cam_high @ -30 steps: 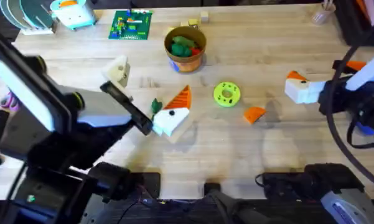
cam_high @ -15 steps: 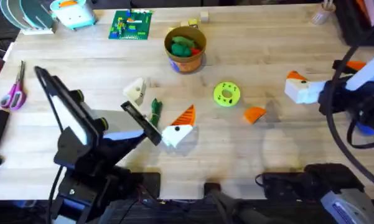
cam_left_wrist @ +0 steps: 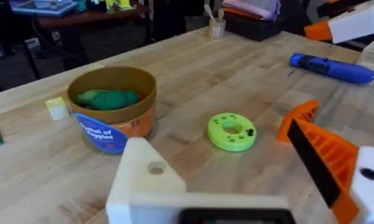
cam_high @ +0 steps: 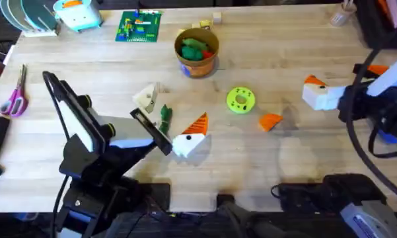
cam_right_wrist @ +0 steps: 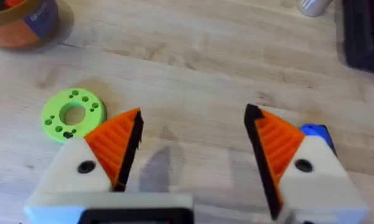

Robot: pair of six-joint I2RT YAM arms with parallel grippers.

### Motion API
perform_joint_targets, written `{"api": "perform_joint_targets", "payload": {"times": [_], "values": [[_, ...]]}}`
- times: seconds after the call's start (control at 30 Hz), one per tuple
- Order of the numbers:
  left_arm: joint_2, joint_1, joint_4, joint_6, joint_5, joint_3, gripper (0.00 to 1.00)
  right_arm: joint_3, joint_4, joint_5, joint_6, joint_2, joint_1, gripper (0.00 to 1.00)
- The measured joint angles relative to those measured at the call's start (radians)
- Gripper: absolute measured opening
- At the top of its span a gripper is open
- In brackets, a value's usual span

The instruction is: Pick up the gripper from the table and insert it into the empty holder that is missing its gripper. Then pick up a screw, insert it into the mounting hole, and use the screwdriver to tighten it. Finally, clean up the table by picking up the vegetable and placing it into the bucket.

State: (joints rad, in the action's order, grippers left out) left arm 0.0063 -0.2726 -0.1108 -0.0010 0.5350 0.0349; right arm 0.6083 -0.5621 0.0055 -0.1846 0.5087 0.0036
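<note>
Wooden table (cam_high: 284, 59) under both arms, left end effector (cam_high: 166, 120) spread wide and empty, 1 holder (cam_left_wrist: 144, 182) bare, vegetable (cam_high: 165, 116) between its fingers, orange gripper (cam_high: 270, 121) beside green disc (cam_high: 240, 99), right end effector (cam_right_wrist: 193, 140) open, holding nothing, bucket (cam_high: 197, 51) beyond.

The bucket (cam_left_wrist: 115, 107) carries a blue label on its side with white lettering. In the left wrist view the print is tilted and partly blurred; it seems to read "Bushel of Veggies", with a small number beside it that looks like "18", though neither can be read with certainty. Nothing else on the surface (cam_high: 284, 59) bears legible text.
</note>
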Motion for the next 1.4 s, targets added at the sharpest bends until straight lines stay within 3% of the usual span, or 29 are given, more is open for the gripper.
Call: {"api": "perform_joint_targets", "payload": {"times": [0.63, 0.73, 1.07, 1.27, 1.4], "values": [[0.000, 0.000, 0.002, 0.000, 0.008, 0.000, 0.991, 0.000, 0.000, 0.000, 0.000, 0.000, 0.000, 0.989], [0.000, 0.000, 0.002, -0.003, 0.056, 0.000, 0.991, 0.000, 0.000, 0.000, 0.000, 0.000, 0.000, 0.993], [0.000, 0.000, -0.016, -0.009, 0.321, -0.001, 0.991, 0.000, 0.000, -0.003, 0.000, 0.000, 0.000, 0.991], [0.000, 0.000, -0.019, -0.035, 0.379, -0.001, 0.991, 0.000, -0.027, -0.061, 0.033, 0.004, 0.000, 0.992], [0.000, 0.000, -0.020, -0.041, 0.389, -0.002, 0.991, 0.027, -0.176, -0.126, 0.048, 0.029, 0.026, 0.992]]}}
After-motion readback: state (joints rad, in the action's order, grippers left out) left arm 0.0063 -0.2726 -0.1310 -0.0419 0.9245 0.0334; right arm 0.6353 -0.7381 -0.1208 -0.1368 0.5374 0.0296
